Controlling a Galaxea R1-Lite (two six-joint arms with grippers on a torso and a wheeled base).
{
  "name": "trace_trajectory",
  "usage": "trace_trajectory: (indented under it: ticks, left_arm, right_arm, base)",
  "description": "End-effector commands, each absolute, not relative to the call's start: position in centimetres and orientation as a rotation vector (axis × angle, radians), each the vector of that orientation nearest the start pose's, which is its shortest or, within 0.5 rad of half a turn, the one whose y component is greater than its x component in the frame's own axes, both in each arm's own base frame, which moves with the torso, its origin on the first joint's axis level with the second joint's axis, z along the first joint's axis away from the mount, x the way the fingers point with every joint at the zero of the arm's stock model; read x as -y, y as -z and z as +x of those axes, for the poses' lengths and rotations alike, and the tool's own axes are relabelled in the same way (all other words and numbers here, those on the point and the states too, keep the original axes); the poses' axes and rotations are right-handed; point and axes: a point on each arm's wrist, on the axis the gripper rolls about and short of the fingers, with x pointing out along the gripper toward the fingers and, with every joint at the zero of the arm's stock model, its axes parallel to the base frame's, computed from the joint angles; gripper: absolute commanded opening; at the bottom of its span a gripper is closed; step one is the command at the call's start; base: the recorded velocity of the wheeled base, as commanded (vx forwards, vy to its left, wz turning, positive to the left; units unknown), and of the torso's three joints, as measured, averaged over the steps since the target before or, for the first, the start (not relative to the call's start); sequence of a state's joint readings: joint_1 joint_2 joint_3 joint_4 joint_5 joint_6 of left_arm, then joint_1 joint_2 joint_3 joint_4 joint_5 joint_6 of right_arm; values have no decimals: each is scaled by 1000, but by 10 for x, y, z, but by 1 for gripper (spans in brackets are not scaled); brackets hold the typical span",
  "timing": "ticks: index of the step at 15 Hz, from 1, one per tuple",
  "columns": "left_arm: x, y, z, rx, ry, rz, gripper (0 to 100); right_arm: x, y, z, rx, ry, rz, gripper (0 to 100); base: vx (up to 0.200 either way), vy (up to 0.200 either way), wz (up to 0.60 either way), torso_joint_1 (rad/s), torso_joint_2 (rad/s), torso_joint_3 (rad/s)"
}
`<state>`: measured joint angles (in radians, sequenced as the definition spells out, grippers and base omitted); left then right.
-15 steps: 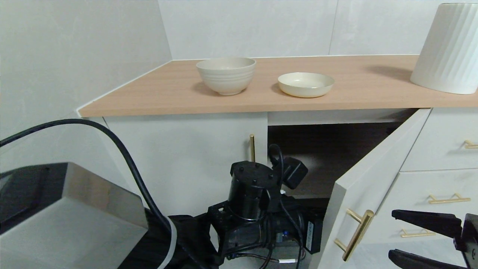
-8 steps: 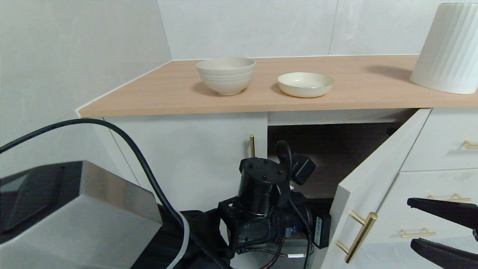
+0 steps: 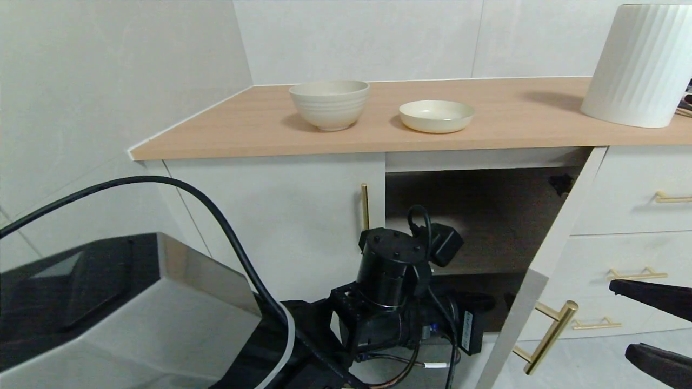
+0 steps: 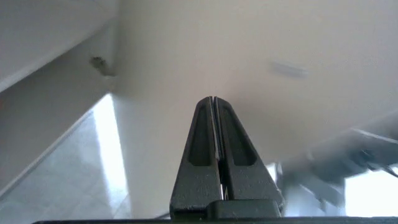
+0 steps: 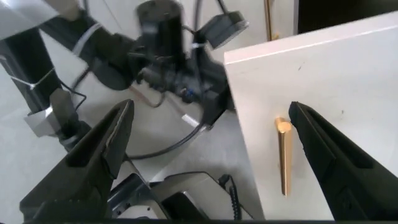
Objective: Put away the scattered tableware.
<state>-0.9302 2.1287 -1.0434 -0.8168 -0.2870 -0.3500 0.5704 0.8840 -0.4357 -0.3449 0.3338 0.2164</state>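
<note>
Bowl (image 3: 329,104) and shallow dish (image 3: 436,115) sit on the worktop (image 3: 243,129), above an open cupboard door (image 3: 516,324).
We see the bowl toward the worktop's left end and the dish near it, apart. Our left gripper (image 4: 212,102) has its fingers pressed together, holding nothing. Our right gripper (image 3: 619,317) has its fingers wide apart near the door's gold handle (image 3: 546,337).

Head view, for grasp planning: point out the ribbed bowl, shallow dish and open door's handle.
ribbed bowl (image 3: 329,111), head view, outer wall
shallow dish (image 3: 436,111), head view, inner floor
open door's handle (image 3: 550,339), head view, mid bar
</note>
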Motion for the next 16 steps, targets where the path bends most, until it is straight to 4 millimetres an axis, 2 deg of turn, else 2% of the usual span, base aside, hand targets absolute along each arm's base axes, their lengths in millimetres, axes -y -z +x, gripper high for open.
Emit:
trace_trajectory:
  ticks: [1, 4, 8, 10, 11, 13, 14, 16]
  left_arm:
    - [332, -103, 242, -479, 1137, -215, 0]
    - [332, -108, 239, -461, 1123, -215, 0]
    - [358, -129, 202, -406, 1210, -218, 0]
    - [378, -134, 172, -396, 1286, -212, 0]
    - [390, -135, 150, -391, 1347, -204, 0]
    - [397, -144, 125, -371, 1412, -202, 0]
    - [394, -155, 124, -351, 1417, -216, 0]
    - [383, -163, 139, -325, 1371, -234, 0]
  right_arm:
    - [-60, -215, 79, -194, -890, 190, 100]
    - [-59, -223, 78, -161, -894, 194, 100]
    - [-54, -250, 71, -55, -905, 226, 100]
    - [-50, -264, 64, 6, -917, 257, 100]
    - [-48, -270, 60, 31, -923, 266, 100]
    - [-45, -275, 57, 58, -928, 268, 100]
    - [-45, -274, 57, 56, -927, 268, 100]
    - [-46, -274, 57, 54, -927, 268, 100]
  base:
    - [0, 0, 0, 0, 0, 0]
    - [0, 0, 0, 0, 0, 0]
    - [0, 0, 0, 0, 0, 0]
    - [0, 0, 0, 0, 0, 0]
    - [0, 0, 0, 0, 0, 0]
    - [0, 0, 0, 0, 0, 0]
    - [0, 0, 0, 0, 0, 0]
    - [0, 0, 0, 0, 0, 0]
